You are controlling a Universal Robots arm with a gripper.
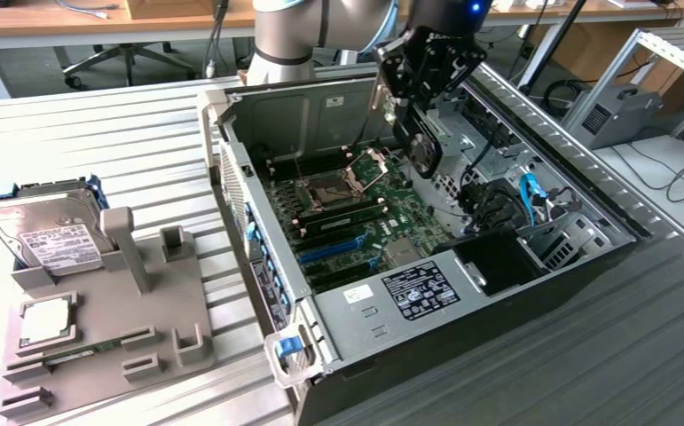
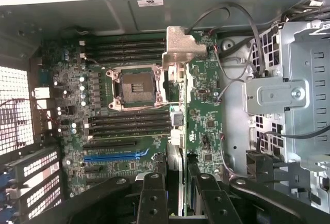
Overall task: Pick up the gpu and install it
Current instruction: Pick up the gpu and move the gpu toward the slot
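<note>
Hand [image 2: 180,199] part-closed on the gpu [image 2: 203,105], above the open case [image 1: 316,112]
Install step — seating calls for its edge square over the blue slot [image 2: 111,157].

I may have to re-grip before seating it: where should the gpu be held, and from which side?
Probably by the gpu upper long edge, pinched across the thin board from above, as the gripper has it over the open case. It hangs upright, so this hold leaves its lower edge and silver bracket free.
</note>
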